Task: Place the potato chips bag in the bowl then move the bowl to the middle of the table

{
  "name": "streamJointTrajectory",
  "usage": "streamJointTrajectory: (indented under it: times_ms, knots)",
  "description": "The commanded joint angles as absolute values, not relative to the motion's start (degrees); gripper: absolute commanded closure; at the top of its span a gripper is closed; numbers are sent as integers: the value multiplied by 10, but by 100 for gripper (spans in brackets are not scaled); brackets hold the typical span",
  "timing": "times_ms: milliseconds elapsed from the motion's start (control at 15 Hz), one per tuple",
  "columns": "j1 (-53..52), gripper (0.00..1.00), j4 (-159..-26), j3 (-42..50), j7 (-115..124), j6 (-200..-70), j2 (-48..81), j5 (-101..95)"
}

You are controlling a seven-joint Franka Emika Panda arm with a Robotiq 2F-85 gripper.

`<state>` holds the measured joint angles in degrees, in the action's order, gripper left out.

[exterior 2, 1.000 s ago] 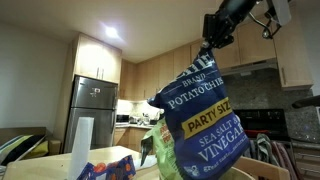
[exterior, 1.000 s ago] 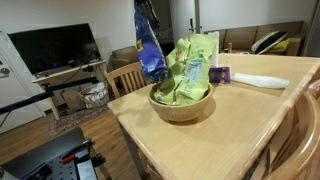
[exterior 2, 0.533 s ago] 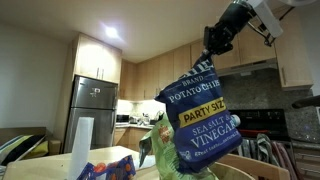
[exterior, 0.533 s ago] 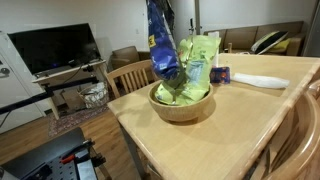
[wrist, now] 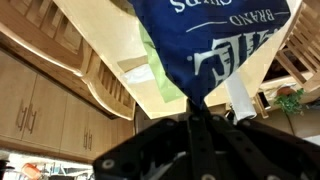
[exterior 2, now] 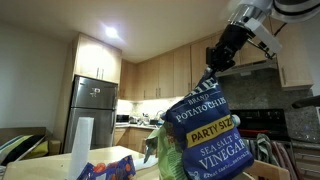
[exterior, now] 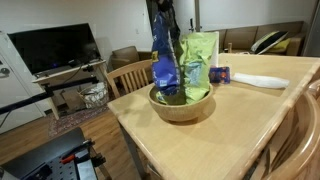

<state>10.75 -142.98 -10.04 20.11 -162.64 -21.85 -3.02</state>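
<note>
My gripper (exterior: pixel 163 10) is shut on the top edge of the dark blue potato chips bag (exterior: pixel 166 62), which hangs upright with its bottom over the round wooden bowl (exterior: pixel 182 105). The bag fills an exterior view (exterior 2: pixel 205 135) with my gripper (exterior 2: pixel 222 52) above it. In the wrist view the bag (wrist: pixel 215 45) hangs from my closed jaws (wrist: pixel 197 108). A light green bag stands in the bowl behind the blue bag. The bowl sits near a corner of the light wooden table (exterior: pixel 250 115).
A flat white plate-like object (exterior: pixel 262 81) and a small blue packet (exterior: pixel 220 74) lie on the table beyond the bowl. Wooden chairs (exterior: pixel 128 77) stand at the table's edges. A paper towel roll (exterior 2: pixel 80 145) stands nearby.
The bag has moved sideways over the bowl and has come lower. My gripper has kept its hold.
</note>
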Motion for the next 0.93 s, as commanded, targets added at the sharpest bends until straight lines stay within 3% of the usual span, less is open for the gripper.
streamJointTrajectory:
  times_ms: [0,867]
  knots:
    - [121,100,-1426,-105,206,-1597,-210,-69]
    - [122,100,-1453,-86,202,-1524,-173,-182]
